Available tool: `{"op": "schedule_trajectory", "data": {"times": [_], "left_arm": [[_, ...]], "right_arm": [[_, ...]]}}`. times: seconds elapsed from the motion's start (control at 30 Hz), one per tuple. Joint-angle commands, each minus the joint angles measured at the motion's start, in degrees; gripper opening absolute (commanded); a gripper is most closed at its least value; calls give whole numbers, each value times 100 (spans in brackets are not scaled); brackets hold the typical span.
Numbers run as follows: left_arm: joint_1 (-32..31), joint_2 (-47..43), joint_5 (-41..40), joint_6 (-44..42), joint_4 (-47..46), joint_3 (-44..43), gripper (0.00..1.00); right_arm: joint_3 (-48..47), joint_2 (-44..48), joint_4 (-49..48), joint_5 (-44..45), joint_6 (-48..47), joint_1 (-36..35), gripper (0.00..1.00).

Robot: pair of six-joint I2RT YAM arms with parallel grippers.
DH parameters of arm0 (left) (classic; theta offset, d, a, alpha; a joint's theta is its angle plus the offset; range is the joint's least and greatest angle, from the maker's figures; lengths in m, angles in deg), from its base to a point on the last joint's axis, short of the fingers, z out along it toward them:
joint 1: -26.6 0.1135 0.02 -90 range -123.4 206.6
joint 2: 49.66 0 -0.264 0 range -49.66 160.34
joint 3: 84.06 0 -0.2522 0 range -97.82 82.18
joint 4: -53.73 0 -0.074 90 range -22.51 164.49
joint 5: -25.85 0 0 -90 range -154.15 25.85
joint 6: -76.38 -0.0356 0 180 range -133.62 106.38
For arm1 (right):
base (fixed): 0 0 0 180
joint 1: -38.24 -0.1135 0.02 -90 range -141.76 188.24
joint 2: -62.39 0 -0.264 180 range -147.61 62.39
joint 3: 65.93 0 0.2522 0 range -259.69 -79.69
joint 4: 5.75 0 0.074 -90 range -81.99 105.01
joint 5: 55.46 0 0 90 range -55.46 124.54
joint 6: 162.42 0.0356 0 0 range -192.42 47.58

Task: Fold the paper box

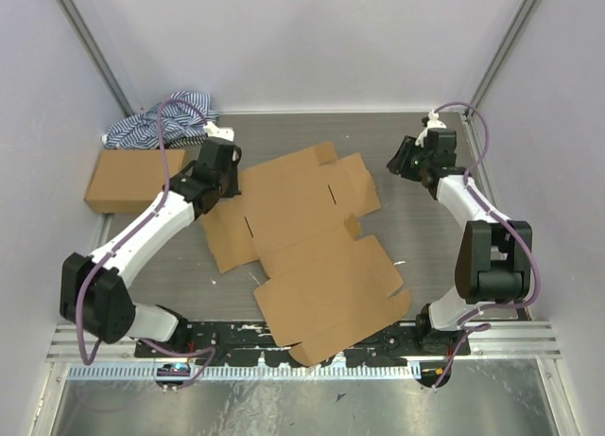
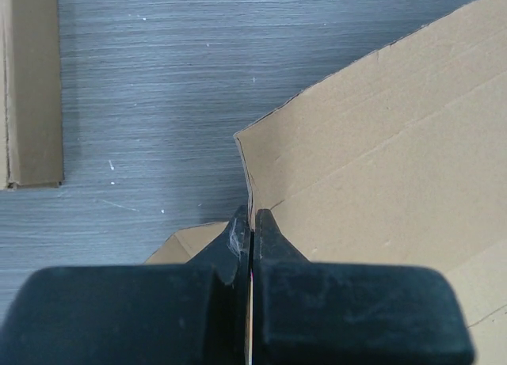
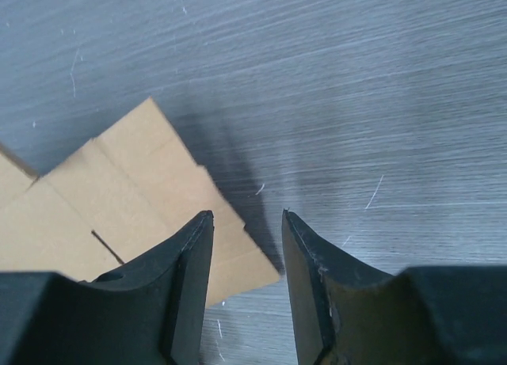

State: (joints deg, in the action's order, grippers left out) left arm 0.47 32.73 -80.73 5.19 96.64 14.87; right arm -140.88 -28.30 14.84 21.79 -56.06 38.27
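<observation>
My left gripper (image 2: 251, 226) is pinched tight on the upturned left edge of the paper box (image 1: 312, 247). The box spreads away to the right of those jaws, mostly flat on the table (image 1: 425, 228), its long axis running from the far side toward the near rail. My right gripper (image 3: 247, 222) hangs half open and empty just off the box's far right corner, so the left arm is nearer. I can read no print anywhere.
</observation>
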Motion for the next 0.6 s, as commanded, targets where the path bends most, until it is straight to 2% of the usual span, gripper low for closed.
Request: {"op": "schedule_trajectory", "data": {"times": [0.0, 0.2, 0.4, 0.57], "left_arm": [[-119, -643, -401, -414, -948, 741, 0], [-284, -1397, -229, -361, -1503, 1334, 0], [-842, -2150, -139, -484, -2226, 1982, 0], [-1287, -2444, -232, -791, -2468, 2212, 0]], "right_arm": [[47, 361, -567, 2, 368, 196, 46], [-449, -483, -568, -507, 298, 331, 45], [-984, -1608, -886, -1645, 377, 331, 43], [-1059, -1898, -1095, -2416, 334, 328, 39]]}}
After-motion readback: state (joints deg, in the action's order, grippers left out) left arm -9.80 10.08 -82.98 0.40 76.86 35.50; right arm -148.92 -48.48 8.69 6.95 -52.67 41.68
